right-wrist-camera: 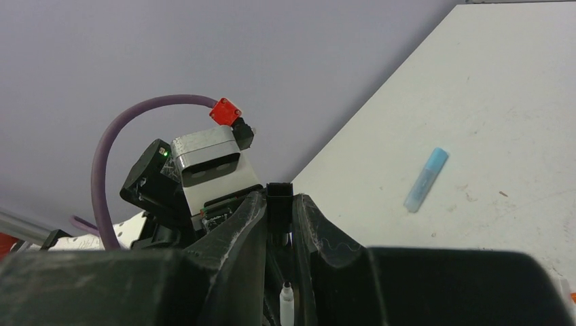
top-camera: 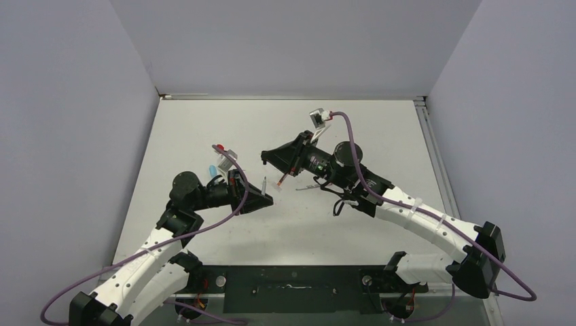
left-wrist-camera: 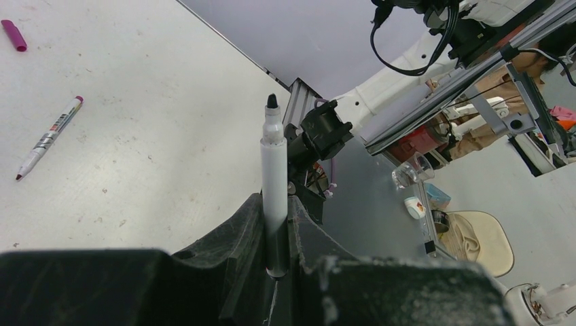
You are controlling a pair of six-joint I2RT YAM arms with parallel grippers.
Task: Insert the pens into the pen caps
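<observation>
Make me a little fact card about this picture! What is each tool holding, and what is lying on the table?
left tool: shut on the black-tipped pen, which sticks straight out from it
right tool: shut on the black cap
pen and cap joined: not yet; the pen's tip is bare
lying on the table: a light-blue cap, a loose pen with no cap on, a magenta cap
touching: the things on the table lie apart from each other

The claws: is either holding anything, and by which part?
Left gripper: a pale pen, gripped at its back end, tip free. Right gripper: a small black cap, it seems, pinched by its sides.
</observation>
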